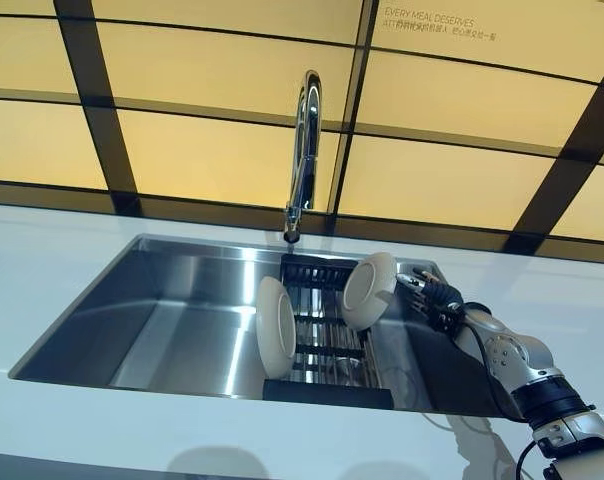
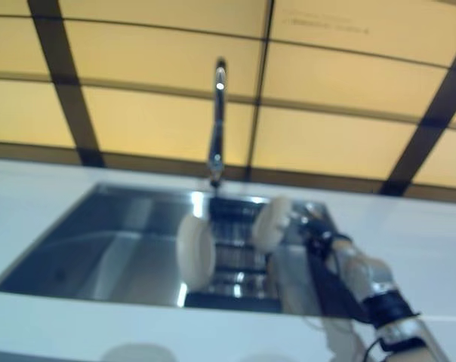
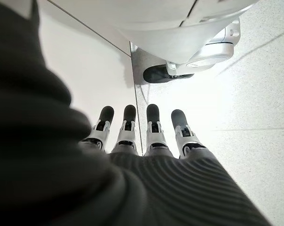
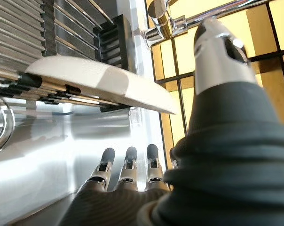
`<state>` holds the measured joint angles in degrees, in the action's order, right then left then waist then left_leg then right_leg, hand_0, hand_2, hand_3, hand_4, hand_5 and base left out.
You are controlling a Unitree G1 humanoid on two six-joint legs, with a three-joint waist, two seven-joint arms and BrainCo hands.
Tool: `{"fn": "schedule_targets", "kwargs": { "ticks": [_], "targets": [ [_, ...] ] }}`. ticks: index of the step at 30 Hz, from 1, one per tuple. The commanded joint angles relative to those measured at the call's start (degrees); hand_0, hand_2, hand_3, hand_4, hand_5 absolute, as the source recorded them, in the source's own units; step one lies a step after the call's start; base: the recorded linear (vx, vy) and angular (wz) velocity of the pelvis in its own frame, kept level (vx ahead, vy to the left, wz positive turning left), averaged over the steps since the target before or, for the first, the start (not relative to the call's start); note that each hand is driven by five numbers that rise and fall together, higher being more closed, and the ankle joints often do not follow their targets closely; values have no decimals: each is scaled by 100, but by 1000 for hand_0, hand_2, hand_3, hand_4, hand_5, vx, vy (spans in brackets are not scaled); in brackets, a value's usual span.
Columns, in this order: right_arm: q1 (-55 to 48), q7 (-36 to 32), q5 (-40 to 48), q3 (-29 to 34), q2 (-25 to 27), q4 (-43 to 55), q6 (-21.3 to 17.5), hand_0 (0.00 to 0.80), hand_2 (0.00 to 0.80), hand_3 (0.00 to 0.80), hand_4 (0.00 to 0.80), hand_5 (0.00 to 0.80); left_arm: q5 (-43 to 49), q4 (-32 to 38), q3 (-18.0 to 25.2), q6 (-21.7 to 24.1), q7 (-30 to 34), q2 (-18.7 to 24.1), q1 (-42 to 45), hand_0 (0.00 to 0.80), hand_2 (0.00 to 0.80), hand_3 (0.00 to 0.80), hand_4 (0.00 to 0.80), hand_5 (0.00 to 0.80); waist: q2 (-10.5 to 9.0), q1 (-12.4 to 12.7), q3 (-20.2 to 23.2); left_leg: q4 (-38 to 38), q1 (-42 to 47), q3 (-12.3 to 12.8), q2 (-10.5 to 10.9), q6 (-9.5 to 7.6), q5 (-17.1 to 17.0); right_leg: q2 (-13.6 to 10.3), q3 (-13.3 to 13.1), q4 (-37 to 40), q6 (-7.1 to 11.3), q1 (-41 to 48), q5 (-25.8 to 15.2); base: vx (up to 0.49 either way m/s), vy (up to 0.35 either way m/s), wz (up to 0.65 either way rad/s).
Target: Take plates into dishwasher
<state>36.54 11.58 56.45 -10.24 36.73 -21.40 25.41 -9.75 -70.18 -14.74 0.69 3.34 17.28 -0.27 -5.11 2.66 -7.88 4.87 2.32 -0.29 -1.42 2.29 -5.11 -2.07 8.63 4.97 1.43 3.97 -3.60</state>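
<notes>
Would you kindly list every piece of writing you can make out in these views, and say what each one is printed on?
"EVERY MEAL DESERVES": pale capitals on the yellow wall panel at the upper right, behind the tap.
A second, smaller line sits just beneath it on the same panel; it is too small to read.
No writing shows on the two plates, the rack, the sink, or either hand.

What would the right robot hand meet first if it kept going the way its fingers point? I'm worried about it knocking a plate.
Most likely the nearer plate standing in the rack: the right robot hand, fingers straight, points at it. Depth is unclear; whether they touch cannot be told.
</notes>
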Motion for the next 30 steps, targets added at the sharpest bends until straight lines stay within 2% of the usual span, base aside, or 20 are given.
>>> {"fn": "schedule_targets", "kwargs": {
  "ticks": [1, 13, 30],
  "targets": [
    [887, -40, 120, -185, 101, -314, -121, 0, 0, 0, 0, 0, -6, -194, -278, 44, 6, 39, -206, 0, 0, 0, 0, 0, -162, 192, 85, 12, 90, 47, 201, -174, 335, 6, 1, -82, 149, 55, 88, 0, 0, 0],
    [1018, -140, -36, -405, -48, -478, 150, 0, 0, 0, 0, 0, 37, -170, -344, 1, 30, 40, -261, 0, 0, 0, 0, 0, -144, 222, 41, -1, 76, 32, 212, -193, 334, -7, 32, -131, 138, 29, 103, 0, 0, 0],
    [978, -297, -162, -679, -386, -609, 293, 0, 0, 0, 0, 0, 28, -103, -439, -26, 61, 56, -334, 0, 0, 0, 0, 0, -146, 284, -56, -6, 62, -15, 238, -223, 344, -2, 56, -164, 130, 8, 116, 0, 0, 0]
  ]
}}
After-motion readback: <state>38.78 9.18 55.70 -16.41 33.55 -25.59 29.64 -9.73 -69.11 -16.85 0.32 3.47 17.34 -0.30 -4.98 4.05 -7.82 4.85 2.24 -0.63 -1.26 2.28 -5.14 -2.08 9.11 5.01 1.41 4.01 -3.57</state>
